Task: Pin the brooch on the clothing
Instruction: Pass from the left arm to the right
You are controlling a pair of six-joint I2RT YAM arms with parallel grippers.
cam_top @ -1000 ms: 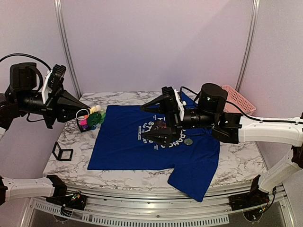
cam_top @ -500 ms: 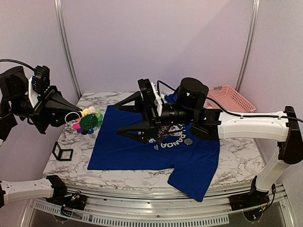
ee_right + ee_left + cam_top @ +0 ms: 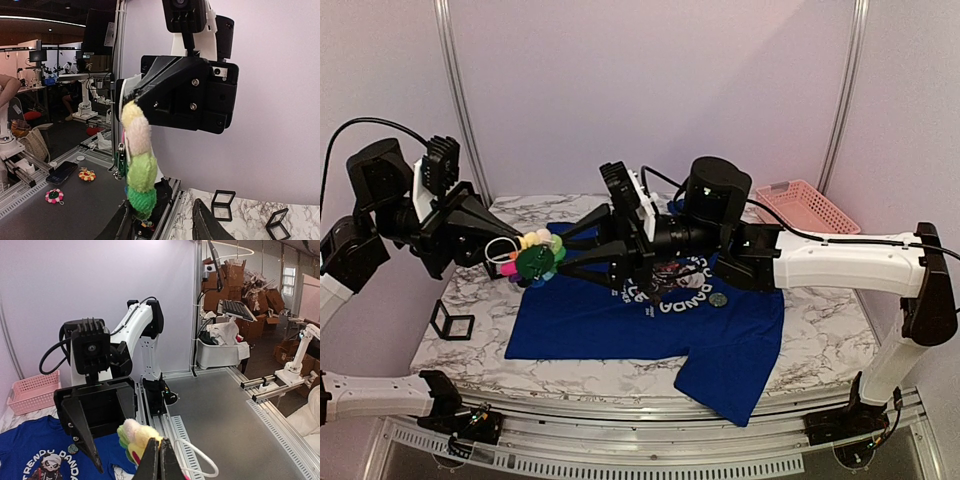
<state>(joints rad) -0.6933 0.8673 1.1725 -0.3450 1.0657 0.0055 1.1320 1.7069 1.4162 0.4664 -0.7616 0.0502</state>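
Evidently, the brooch (image 3: 533, 260) is held aloft over the shirt's (image 3: 590, 320) edge by the closed left pincer (image 3: 508, 257), presented for taking by the open right pincer (image 3: 563, 255).

Pale lilac walls (image 3: 650, 90) back a marble counter (image 3: 820, 345); cardboard boxes (image 3: 264, 300) pile beside a bright window (image 3: 289, 279).

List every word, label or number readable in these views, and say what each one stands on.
"PANDA": white curved lettering on the blue T-shirt, clearest in the left wrist view.
"TRENDY" (probably): the word just before it in the same print. Its start is cut off by the frame edge.
Top view: the same print, upside down and barely legible.
Nothing else is readable.
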